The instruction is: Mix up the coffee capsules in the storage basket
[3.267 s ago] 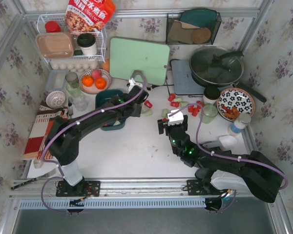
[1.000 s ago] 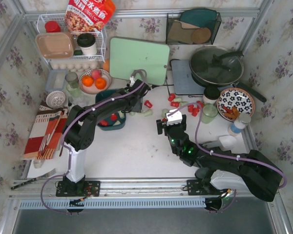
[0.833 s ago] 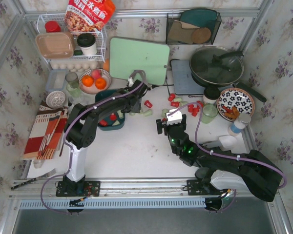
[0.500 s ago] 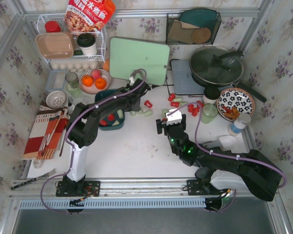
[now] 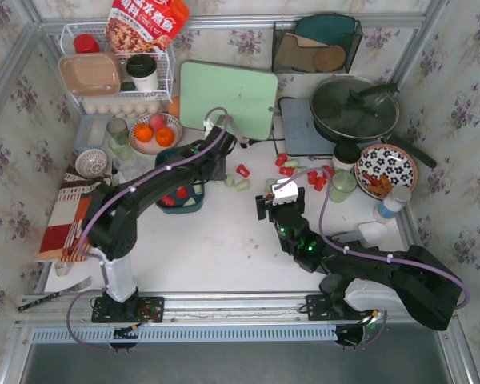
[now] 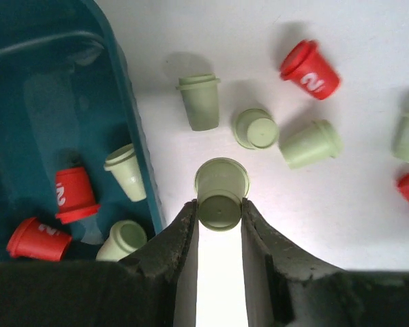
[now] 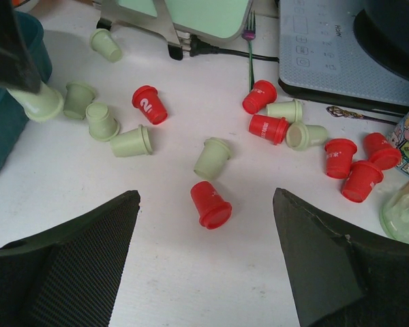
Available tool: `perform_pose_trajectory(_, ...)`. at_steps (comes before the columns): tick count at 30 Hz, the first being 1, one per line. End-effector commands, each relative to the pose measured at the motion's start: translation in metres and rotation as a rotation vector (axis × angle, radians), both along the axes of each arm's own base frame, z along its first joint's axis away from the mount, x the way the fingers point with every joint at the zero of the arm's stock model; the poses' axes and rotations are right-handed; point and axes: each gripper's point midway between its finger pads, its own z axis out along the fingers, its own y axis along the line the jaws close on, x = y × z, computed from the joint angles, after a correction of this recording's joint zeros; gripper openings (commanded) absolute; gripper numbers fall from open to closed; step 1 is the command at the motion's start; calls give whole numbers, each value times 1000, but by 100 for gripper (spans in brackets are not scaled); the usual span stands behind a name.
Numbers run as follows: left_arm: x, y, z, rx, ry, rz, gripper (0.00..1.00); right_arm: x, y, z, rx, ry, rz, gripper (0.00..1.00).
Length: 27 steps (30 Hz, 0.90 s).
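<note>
The dark teal storage basket (image 6: 48, 102) holds two red and two pale green capsules; it also shows in the top view (image 5: 178, 194). My left gripper (image 6: 219, 208) is shut on a pale green capsule (image 6: 221, 194), low over the table just right of the basket's rim; the top view shows this gripper too (image 5: 211, 172). More red and green capsules (image 7: 211, 158) lie loose on the white table between basket and hob. My right gripper (image 7: 204, 197) is open and empty, and a red capsule (image 7: 211, 204) lies on the table between its fingers.
A green cutting board on a stand (image 5: 228, 98), an induction hob (image 5: 304, 128) and a lidded pan (image 5: 354, 108) stand behind the capsules. A fruit bowl (image 5: 154, 132) and white wire rack (image 5: 116, 76) stand at the back left. A patterned plate (image 5: 386, 170) and cups stand on the right.
My left arm still has its gripper just right of the basket's rim, and its elbow has dropped to the left. The right arm has stayed put.
</note>
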Motion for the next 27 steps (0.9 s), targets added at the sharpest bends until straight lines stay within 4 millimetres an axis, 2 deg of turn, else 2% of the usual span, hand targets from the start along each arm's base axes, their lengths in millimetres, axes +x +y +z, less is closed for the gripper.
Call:
perform_pose_trajectory(1, 7, 6, 45, -56, -145, 32, 25, 1, 2, 3, 12, -2, 0, 87)
perform_pose_trajectory(5, 3, 39, 52, 9, -229, 137, 25, 1, 2, 3, 13, -1, 0, 87)
perform_pose_trajectory(10, -6, 87, 44, 112, -281, 309, 29, 1, 3, 3, 14, 2, 3, 87)
perform_pose_trajectory(15, -10, 102, 25, 151, -209, 340, 31, 1, 4, 2, 13, 7, 7, 87)
perform_pose_trajectory(16, -9, 103, 22, 156, -197, 344, 32, 1, 4, 1, 11, 7, 5, 87)
perform_pose_trajectory(19, -7, 100, 17, 140, -180, 337, 48, 1, 3, 2, 10, 6, 1, 87)
perform_pose_trajectory(22, -6, 90, 18, 82, -187, 303, 54, 1, 2, 2, 12, 4, 0, 87)
perform_pose_trajectory(24, -5, 81, 22, 35, -201, 271, 54, 1, 3, 2, 10, 6, 1, 87)
perform_pose_trajectory(25, -4, 75, 26, 10, -211, 250, 59, 1, 3, 2, 11, 5, 2, 87)
perform_pose_trajectory(27, -4, 61, 33, -22, -229, 193, 60, 1, 3, 2, 11, 5, 1, 87)
